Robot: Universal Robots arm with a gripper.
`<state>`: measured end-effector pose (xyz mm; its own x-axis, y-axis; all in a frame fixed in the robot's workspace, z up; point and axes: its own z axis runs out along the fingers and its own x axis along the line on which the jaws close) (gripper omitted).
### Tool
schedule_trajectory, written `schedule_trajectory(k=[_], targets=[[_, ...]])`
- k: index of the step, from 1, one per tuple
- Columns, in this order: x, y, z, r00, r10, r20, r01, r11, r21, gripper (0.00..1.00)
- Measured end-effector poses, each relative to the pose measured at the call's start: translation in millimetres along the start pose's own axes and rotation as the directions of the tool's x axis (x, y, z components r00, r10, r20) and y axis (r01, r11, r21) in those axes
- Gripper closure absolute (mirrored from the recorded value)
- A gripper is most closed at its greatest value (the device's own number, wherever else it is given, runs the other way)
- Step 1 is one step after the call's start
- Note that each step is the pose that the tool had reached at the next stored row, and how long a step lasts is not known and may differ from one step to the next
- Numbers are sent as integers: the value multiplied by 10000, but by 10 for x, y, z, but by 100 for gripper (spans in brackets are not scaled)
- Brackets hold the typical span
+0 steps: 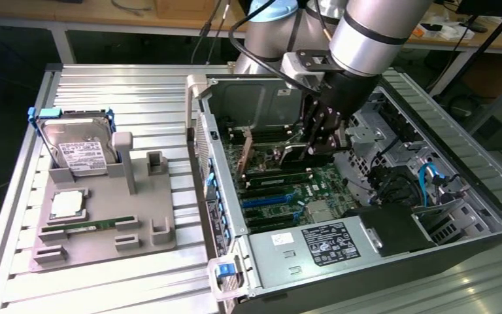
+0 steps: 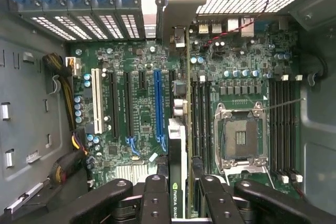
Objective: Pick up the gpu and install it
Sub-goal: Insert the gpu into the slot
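- Gripping the gpu by its thin edge, the fingers sit barely apart, one each side.
- Gripper is inside the case; the card stands upright over the motherboard, beside the blue slot.

PC case lies open on table, at exterior view's right. Holder on table at exterior view's left: hard drive at its far end, CPU in front of it, RAM stick nearer still. In case: gpu on edge over motherboard, between fingers, just beside RAM slots; CPU socket beyond those.
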<state>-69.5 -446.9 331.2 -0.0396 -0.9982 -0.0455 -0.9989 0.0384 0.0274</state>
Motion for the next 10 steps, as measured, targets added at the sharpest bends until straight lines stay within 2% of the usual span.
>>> schedule_trajectory(k=[2,3,5,10], targets=[[1,0,7,10000,-6,1,6,9999,104,73],[1,1,14,10000,-9,5,9,9998,175,73],[1,5,28,10000,-15,11,14,9997,263,73],[31,60,68,10000,-17,12,17,9995,317,73]])
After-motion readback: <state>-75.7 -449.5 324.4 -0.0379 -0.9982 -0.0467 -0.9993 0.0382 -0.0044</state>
